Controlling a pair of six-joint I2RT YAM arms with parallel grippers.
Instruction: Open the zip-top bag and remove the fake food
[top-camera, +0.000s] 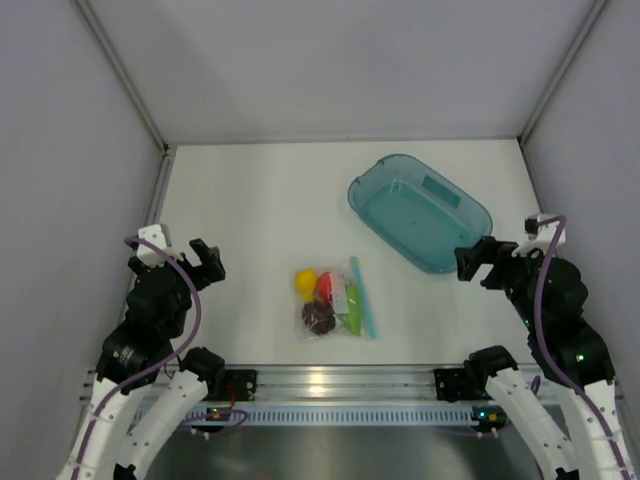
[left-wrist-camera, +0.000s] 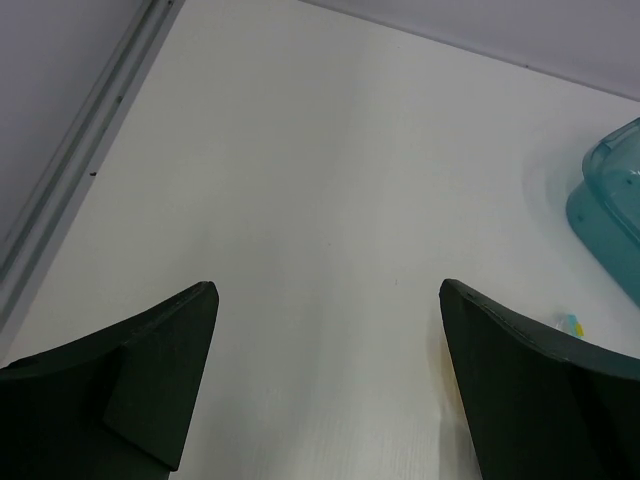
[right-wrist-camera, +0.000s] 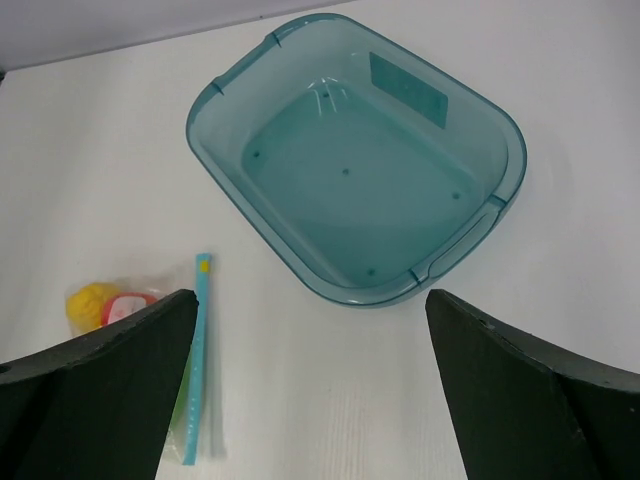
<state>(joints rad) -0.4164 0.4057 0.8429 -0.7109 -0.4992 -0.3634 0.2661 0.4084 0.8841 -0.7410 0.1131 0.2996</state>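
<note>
Top, left-wrist and right-wrist views of a white table (top-camera: 250, 200). The label-like marks are a darker rectangular panel (right-wrist-camera: 408, 88) on the far inner wall of the teal tray (top-camera: 372, 190) and a whitish patch on the bag; no writing can be read on either, and no brand shows anywhere. The tray stands at the right rear of the table, and the right-wrist view shows its floor (right-wrist-camera: 350, 190) marked by a few small dots. The zip-top bag (top-camera: 340, 270) lies flat near the front centre of the table, between the two arms and well apart from the tray. Its light blue zip strip (top-camera: 363, 298) runs along its right side. Inside the bag sits the fake food: a yellow piece (top-camera: 305, 281) at the far left, a red piece (top-camera: 328, 287) just beside it, a dark maroon piece (top-camera: 319, 318) at the near left, and a green piece (top-camera: 352, 305) along the zip strip. Whether the strip is sealed cannot be told. The left jaws stand wide apart above bare table at the left, holding nothing. The right jaws, equally wide and holding nothing, hang by the near right end of the tray. In the right-wrist view the zip strip (right-wrist-camera: 198, 350) and the yellow piece (right-wrist-camera: 90, 300) appear just beside the left-hand finger.
</note>
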